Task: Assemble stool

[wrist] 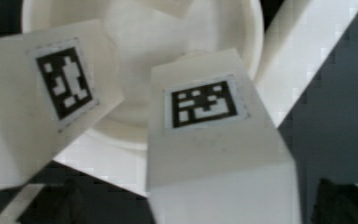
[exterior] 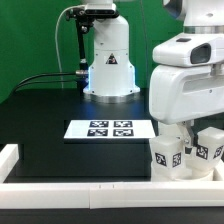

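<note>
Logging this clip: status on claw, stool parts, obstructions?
Claw open, low among stool parts. Legs tagged, upright in seat. Marker board clear of the work; rail along front.

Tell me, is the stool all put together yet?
Not yet. The stool legs are upright white pieces with tags by the end effector, and the wrist view shows legs set into the seat.

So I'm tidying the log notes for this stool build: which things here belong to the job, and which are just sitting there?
Belongs to the job:
- stool parts, white tagged pieces at the exterior view's right
- tagged leg, close in the wrist view
- seat, behind the legs

Just there:
- marker board, flat on the table
- white edge rail
</note>
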Controlling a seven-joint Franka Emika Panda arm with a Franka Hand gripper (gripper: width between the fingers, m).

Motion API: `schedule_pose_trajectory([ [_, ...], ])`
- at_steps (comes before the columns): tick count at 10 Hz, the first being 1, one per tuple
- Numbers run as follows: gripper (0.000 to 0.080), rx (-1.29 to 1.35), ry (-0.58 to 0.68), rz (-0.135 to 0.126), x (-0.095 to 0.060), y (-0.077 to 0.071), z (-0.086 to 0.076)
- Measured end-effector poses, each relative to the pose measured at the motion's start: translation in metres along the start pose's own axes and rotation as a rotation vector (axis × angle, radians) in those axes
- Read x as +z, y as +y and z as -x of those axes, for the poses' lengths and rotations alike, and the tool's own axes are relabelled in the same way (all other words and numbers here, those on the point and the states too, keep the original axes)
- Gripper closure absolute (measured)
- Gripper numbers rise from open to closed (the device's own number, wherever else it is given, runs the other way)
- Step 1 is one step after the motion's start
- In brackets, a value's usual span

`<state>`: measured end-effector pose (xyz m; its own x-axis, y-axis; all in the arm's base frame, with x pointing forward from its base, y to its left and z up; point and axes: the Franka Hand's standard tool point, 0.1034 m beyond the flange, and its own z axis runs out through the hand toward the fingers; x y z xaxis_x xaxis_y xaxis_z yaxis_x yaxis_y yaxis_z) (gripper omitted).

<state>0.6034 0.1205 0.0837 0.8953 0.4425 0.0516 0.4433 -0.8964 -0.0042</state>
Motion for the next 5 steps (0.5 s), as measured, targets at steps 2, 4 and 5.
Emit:
schedule_pose_trajectory([
  [2, 0.0348, 0.057, -0.001, 0.001, 0.0002, 0.0009, 0.0003],
  [4, 0.0468, 0.189, -0.001, 0.001, 0.0001, 0.0012, 0.0004],
  [5, 0.0467, 0.298, 0.002, 0.002, -0.0003, 0.0012, 0.0],
])
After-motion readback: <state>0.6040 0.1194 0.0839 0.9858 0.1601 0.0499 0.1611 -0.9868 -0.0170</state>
